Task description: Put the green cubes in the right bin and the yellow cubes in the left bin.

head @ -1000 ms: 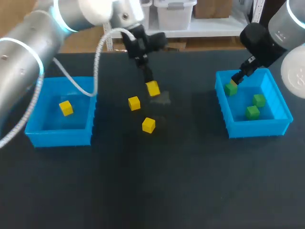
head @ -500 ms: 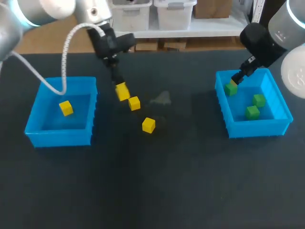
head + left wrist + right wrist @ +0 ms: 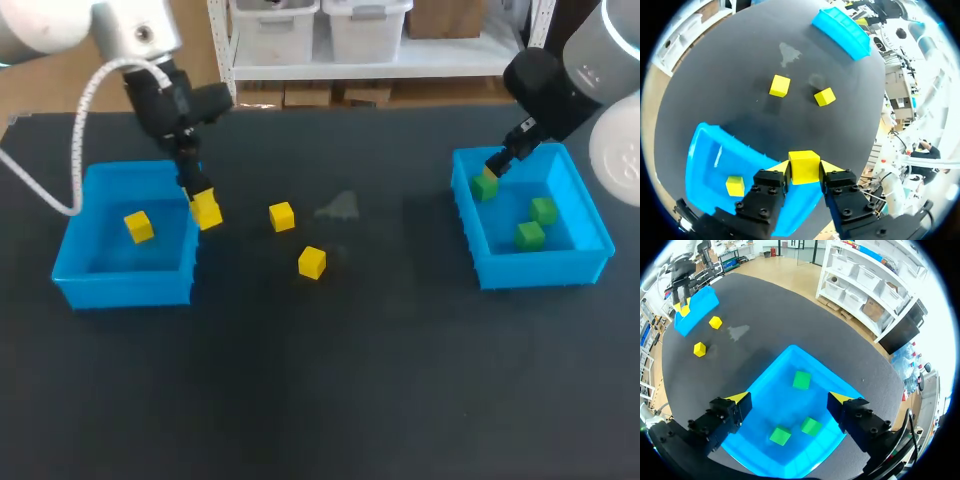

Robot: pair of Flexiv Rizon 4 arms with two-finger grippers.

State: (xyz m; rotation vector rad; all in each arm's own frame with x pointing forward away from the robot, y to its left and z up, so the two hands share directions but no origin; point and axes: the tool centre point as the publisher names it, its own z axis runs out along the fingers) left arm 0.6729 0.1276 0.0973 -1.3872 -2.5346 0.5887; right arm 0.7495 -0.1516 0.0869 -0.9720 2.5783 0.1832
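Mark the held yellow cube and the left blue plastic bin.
held yellow cube (image 3: 804, 167), left wrist view, front face
left blue plastic bin (image 3: 125, 288), head view, near wall

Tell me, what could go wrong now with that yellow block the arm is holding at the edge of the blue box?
1. The left gripper holds the yellow cube roughly over the right wall of the left bin, not over its middle. Let go here, the cube might hit the rim and tumble out onto the table.
2. The cube seems pinched only at the fingertips, so a quick move could perhaps shake it loose.
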